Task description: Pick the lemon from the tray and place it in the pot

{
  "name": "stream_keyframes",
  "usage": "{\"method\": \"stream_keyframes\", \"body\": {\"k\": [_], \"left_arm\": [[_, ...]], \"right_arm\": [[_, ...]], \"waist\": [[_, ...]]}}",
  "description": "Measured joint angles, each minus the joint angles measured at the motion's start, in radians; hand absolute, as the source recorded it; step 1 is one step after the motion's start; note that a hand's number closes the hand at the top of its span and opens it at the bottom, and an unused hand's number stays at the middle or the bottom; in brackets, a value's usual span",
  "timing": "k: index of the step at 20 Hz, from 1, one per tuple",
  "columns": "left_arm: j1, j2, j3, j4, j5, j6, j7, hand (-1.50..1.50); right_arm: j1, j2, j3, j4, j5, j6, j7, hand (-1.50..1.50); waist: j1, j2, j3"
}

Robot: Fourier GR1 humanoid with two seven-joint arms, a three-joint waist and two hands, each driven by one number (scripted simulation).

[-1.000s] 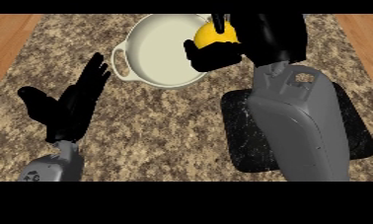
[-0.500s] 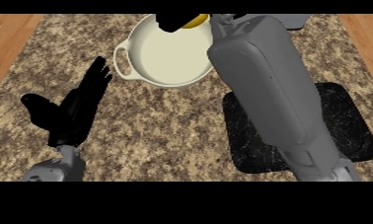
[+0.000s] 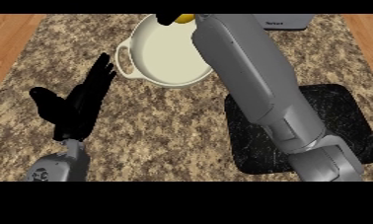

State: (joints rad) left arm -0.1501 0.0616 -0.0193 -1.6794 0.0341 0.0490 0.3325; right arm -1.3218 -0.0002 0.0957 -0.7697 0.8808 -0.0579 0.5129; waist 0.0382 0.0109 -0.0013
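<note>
A cream pot (image 3: 164, 53) with a side handle stands on the counter at the upper middle. My right forearm stretches up across its right side. Only the black fingers of my right hand (image 3: 167, 19) show at the pot's far rim, curled round the yellow lemon (image 3: 185, 18), of which a small part shows. The black tray (image 3: 331, 119) lies at the right, partly under my right forearm. My left hand (image 3: 76, 102) rests open at the lower left, fingers pointing up toward the pot, apart from it.
The granite counter (image 3: 160, 134) spreads between the pot and the tray. Wood strips run along the left edge (image 3: 15, 35) and the right edge. A grey appliance (image 3: 287, 20) sits at the back right.
My right arm has reached further up over the pot, carrying the lemon from the pot's right rim to its far rim. The left hand has barely moved.
</note>
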Motion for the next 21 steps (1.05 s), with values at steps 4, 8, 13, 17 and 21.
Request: {"method": "stream_keyframes", "body": {"k": [4, 8, 13, 17, 21], "left_arm": [[-0.010, -0.003, -0.006, -0.003, 0.001, -0.003, 0.009, 0.00], [-0.028, 0.000, -0.004, 0.018, 0.003, -0.012, 0.001, 0.00], [-0.042, -0.010, -0.016, 0.029, -0.006, -0.009, -0.001, 0.00], [-0.037, -0.010, -0.012, 0.022, -0.002, -0.009, 0.002, 0.00], [-0.042, 0.004, 0.011, 0.025, 0.008, -0.012, 0.005, 0.00]], "right_arm": [[-0.005, 0.000, -0.016, 0.112, -0.100, -0.046, -0.017, -1.50], [-0.018, 0.000, -0.034, 0.200, -0.224, -0.069, -0.014, -1.50], [-0.009, 0.000, -0.064, 0.258, -0.382, -0.159, -0.085, -1.50], [0.013, 0.000, -0.102, 0.240, -0.450, -0.314, -0.188, -1.50], [0.005, 0.000, -0.160, 0.235, -0.488, -0.436, -0.269, -1.50]], "waist": [[0.015, 0.003, 0.000], [0.024, 0.004, 0.000], [0.037, 0.008, 0.000], [0.033, 0.007, 0.001], [0.017, 0.005, 0.001]]}}
